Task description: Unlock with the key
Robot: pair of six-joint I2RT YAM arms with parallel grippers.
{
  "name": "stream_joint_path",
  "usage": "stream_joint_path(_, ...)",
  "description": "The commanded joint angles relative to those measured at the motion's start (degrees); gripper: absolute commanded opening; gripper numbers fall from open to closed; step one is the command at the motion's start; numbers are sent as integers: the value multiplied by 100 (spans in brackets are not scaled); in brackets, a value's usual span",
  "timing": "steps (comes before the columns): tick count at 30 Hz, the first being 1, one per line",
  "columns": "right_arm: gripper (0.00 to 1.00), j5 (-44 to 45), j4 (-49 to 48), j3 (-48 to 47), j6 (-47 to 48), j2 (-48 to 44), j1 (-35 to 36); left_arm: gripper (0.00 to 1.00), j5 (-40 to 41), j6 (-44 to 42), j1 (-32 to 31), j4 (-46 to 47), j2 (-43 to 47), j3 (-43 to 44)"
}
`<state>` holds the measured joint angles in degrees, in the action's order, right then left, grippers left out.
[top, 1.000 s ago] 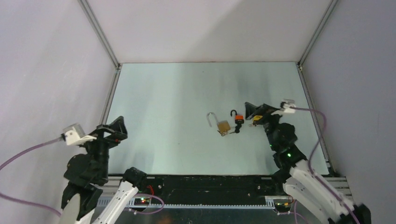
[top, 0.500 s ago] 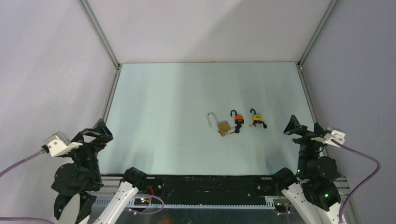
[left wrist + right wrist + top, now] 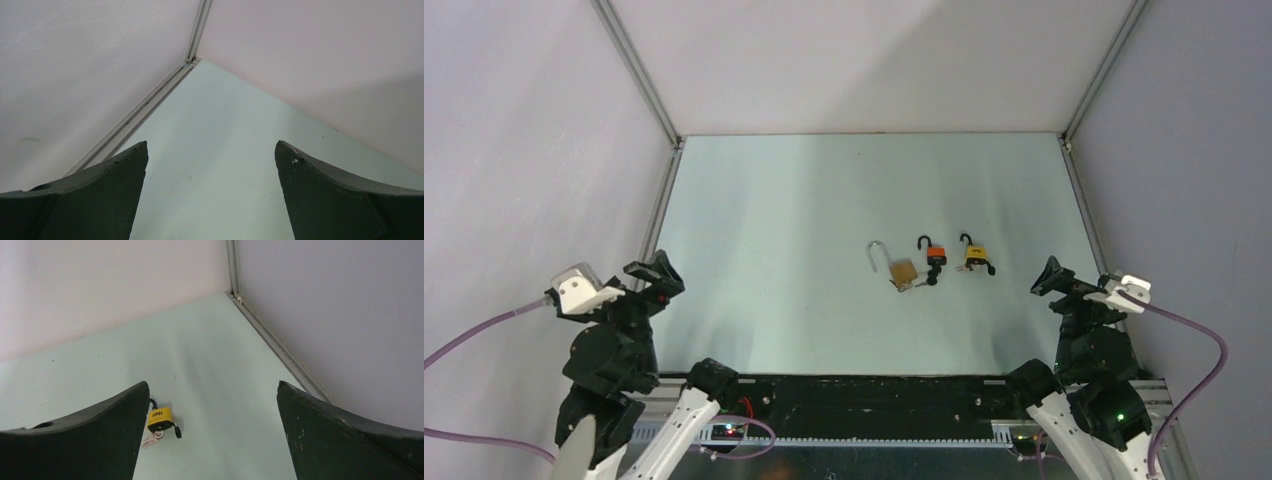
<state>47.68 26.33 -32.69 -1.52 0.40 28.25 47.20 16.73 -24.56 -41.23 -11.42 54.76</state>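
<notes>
Though near padlock, right fingers apart

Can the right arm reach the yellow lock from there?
Probably yes. The yellow lock lies on the table ahead of the open right gripper, a little to its left, and nothing stands between them.

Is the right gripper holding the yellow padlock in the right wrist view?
No, the right gripper is open and empty, and the yellow padlock lies on the table, apart from it.
</notes>
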Motion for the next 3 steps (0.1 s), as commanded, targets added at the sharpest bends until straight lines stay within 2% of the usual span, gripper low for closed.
stream_joint_path(1, 99, 156, 39, -18, -46, -572, -46, 100, 34, 255, 33, 143, -134, -74)
stream_joint_path(3, 100, 154, 53, -18, -55, -570, -53, 100, 12, 284, 32, 160, -173, -71)
